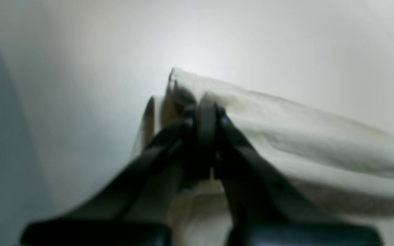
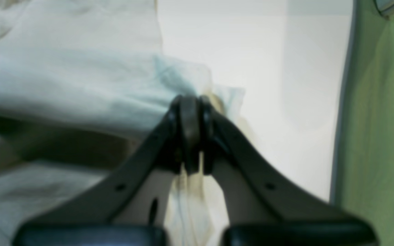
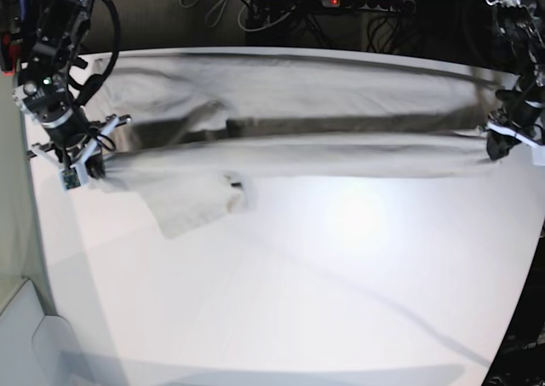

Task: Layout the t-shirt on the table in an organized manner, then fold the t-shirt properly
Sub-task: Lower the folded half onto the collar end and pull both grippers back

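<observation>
Arms spread wide over table (image 3: 298,301), both jaws clamped on t-shirt (image 3: 298,152) ends

base view high and wide, wrist views close, sharing t-shirt (image 3: 289,152)

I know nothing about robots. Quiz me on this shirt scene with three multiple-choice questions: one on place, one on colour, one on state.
1. Where does the t-shirt lie?
A. across the table's far half
B. on the floor
C. at the near edge

2. What colour is the table?
A. black
B. white
C. red

3. How do the fingers of the two arms stand?
A. both wide open
B. one open, one shut
C. both shut on cloth

Answers:
1. A, the base view shows it stretched along the far side.
2. B, its bare top is white.
3. C, left gripper and right gripper each pinch a shirt end.
</observation>
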Robot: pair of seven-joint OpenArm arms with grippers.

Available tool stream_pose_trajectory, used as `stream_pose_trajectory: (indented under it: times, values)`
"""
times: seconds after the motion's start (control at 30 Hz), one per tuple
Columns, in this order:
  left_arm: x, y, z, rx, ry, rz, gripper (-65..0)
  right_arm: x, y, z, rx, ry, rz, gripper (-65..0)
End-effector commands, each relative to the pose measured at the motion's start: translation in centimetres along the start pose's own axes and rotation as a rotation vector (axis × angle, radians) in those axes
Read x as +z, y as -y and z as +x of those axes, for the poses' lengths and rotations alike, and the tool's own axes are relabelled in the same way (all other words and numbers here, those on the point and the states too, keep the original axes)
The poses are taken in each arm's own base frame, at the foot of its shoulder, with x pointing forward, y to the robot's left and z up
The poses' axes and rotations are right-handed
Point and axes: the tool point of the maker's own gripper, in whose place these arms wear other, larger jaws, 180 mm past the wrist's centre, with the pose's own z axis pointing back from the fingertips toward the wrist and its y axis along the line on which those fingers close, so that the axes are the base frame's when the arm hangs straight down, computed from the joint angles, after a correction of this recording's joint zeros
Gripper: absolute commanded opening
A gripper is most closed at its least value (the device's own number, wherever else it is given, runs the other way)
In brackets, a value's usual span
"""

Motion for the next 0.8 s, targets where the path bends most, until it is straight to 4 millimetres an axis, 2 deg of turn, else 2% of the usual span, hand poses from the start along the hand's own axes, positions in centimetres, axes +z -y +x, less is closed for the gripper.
stream_pose_trajectory:
  times: [0.0,0.3,0.4,0.57,0.77]
  values:
    - [0.4,-0.4,1.4,-0.014,0.041,0.003,-64.8,0.3,0.6,1.4,0.01,0.048,-0.014,-65.0]
    - [1.1,-0.5,-0.4,-0.008,0.006,0.009,-64.8,0.2,0.7,1.6,0.01,0.05,-0.016,-65.0]
    - [1.4,0.2,0.6,-0.034,0.032,-0.002,-64.8,0.2,0.7,1.6,0.01,0.05,-0.016,-65.0]
    - [2.7,0.9,4.2,-0.023,0.139,-0.025,-64.8,0.2,0.7,1.7,0.01,0.052,-0.016,-65.0]
    - [3.8,-0.2,4.6,-0.004,0.108,0.001,-64.8,0.2,0.7,1.7,0.01,0.052,-0.016,-65.0]
